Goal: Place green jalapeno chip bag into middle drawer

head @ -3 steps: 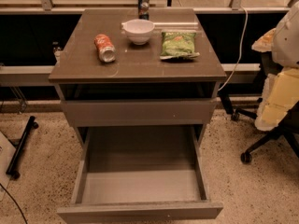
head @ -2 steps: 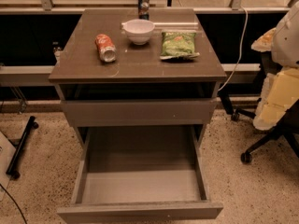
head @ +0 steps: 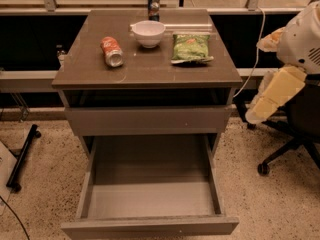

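Grey-brown laminate covers the cabinet top (head: 150, 71), and the green jalapeno chip bag (head: 191, 47) lies flat on it near the middle of the right side. That puts it up and to the left of the gripper (head: 260, 109) in view, well apart from it. The gripper hangs off the cabinet's right side, above the level of the top, at the end of a cream-coloured arm segment that slants down from a white arm housing (head: 302, 39). It is open, and it holds nothing that shows. Just beyond the bag from the gripper stands a white bowl (head: 148, 33), and farther still an orange-red soda can (head: 112, 51) lies on its side. A second can (head: 153, 5) stands upright at the back edge behind the bowl. The middle drawer (head: 150, 201) is pulled far out, low and to the left of the gripper, its flat floor bare. Above it the shallower upper drawer (head: 147, 120) sits only slightly out. A black office chair (head: 292, 134) stands right behind the gripper on the speckled floor (head: 40, 194).
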Tool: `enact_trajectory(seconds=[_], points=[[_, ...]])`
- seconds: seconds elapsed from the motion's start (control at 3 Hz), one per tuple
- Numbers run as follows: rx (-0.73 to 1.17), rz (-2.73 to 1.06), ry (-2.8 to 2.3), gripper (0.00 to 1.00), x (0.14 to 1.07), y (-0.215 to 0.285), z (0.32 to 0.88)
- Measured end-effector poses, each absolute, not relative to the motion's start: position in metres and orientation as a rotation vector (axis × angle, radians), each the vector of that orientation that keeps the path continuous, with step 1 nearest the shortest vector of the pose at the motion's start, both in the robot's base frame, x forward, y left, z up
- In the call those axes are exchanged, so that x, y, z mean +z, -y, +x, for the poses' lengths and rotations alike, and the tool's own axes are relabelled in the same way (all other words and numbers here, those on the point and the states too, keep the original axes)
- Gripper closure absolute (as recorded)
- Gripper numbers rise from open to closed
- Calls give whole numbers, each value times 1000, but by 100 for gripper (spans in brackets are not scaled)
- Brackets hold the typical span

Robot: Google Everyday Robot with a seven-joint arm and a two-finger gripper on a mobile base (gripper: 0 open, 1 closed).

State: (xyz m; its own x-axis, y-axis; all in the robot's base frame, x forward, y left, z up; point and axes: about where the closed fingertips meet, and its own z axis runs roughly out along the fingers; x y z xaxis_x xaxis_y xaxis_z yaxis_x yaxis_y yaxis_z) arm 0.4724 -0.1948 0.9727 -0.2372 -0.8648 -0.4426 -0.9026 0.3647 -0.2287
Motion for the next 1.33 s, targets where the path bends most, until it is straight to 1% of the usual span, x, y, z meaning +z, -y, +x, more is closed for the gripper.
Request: enact_trajectory(seconds=[0.33,0.67,1.33], points=[[188,-1459,-2087,0,967,176,502],[194,-1457,-2086,0,963,173,503],[252,-1449,-2046,0,937,135,525]])
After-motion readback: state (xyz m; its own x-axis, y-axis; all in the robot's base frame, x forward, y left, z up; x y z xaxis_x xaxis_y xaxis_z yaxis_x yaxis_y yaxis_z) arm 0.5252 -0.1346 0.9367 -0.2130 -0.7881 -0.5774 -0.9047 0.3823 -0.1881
